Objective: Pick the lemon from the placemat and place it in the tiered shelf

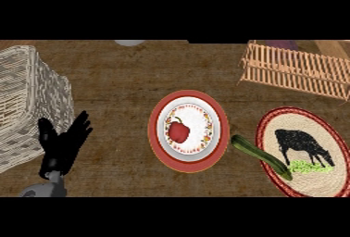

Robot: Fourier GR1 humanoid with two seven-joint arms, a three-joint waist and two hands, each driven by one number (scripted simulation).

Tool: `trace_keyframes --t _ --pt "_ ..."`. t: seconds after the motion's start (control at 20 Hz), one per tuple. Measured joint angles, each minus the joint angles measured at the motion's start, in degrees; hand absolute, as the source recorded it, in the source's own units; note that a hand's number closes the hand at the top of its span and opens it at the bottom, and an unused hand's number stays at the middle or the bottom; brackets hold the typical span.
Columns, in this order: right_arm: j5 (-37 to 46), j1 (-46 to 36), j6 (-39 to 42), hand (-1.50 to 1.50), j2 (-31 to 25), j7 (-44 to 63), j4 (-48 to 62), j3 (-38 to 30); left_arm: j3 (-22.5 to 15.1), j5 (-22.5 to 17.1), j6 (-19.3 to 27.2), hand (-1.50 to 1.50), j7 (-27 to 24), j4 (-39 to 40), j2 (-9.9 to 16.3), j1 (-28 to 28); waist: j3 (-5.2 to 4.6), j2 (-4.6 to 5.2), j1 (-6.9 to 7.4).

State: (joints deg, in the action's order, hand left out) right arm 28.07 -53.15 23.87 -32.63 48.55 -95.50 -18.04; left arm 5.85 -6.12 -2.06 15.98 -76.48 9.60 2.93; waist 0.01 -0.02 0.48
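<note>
No lemon shows on the cow-print placemat (301, 155); only a cucumber (261, 156) crosses its left rim. The left hand (63, 143), fingers straight and spread, rests far left; the wooden tiered shelf (295, 68) stands upper right.

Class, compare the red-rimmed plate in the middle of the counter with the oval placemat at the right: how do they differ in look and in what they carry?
The plate has a plain red rim and a floral centre; the placemat is woven, showing a black cow. The plate carries a red pepper; the placemat has a green zucchini lying across its edge. Both are red-bordered.
</note>
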Motion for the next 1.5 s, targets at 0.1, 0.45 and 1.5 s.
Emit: trace_keyframes --t 0.1,0.45,1.5 --pt "0.1 -1.7 -0.2 1.5 -1.8 -1.8 4.1 -0.6 0.0 0.1 0.1 0.0 0.4 -0.7 0.0 -0.3 0.0 0.03 0.07" --pt "1.2 -4.6 -2.0 1.5 -5.8 -12.8 19.6 -0.4 -0.9 0.7 0.9 0.0 1.8 -3.2 -1.0 -1.1 -0.02 0.16 0.4" --pt "10.9 -13.9 -17.1 1.5 -8.8 -39.3 57.2 3.0 -0.6 1.0 0.2 0.0 2.4 -3.3 -1.0 -0.4 0.0 0.48 1.11"
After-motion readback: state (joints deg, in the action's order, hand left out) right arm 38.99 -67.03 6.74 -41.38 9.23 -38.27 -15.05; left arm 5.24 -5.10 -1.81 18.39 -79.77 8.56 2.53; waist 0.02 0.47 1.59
